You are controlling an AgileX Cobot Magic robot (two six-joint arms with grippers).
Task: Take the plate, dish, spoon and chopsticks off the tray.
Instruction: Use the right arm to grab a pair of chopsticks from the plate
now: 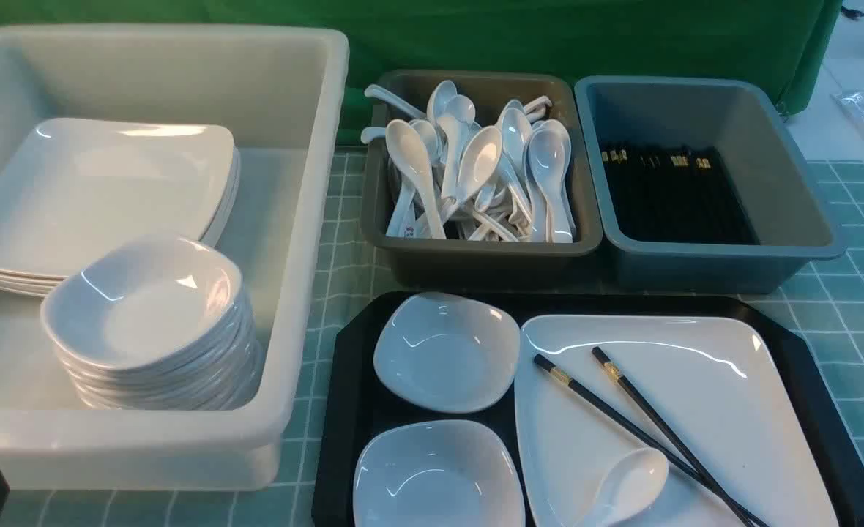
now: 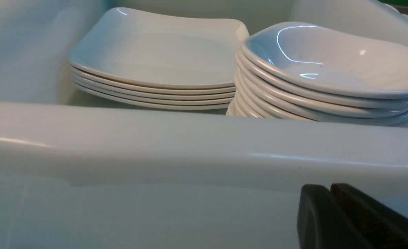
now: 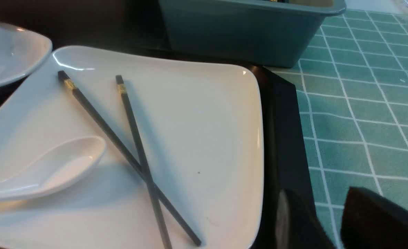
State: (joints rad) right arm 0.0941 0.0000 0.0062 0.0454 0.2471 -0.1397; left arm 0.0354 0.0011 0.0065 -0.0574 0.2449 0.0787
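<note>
The tray [image 1: 355,410] lies on the checked green cloth [image 1: 857,293] at the near middle of the table; the plate [image 1: 725,395] fills its right part, and two small white dishes sit on its left part, the farther dish [image 1: 447,351] and the nearer dish [image 1: 438,476], both upright and empty; the chopsticks [image 1: 600,405] lie on the plate with their gold-banded ends toward the far side, spread apart there and crossing close to the plate's near edge; the spoon [image 1: 626,487] rests bowl up on the plate, just beside the left stick, its handle running off the near edge of the front view; behind the tray stand two tubs side by side, the brown-grey tub [image 1: 476,260] heaped with white spoons and the blue-grey tub [image 1: 695,267] holding black chopsticks; to the left is the big white tub [image 1: 307,219], with a stack of plates [image 1: 102,190] at its back and a stack of small dishes [image 1: 146,307] nearer; the left gripper [image 2: 326,193] sits low in front of that tub's near wall, its black fingers pressed together with nothing between them; the right gripper [image 3: 323,207] hangs at the tray's right edge, fingers parted with only tray rim and cloth showing in the gap, gripping nothing
</note>
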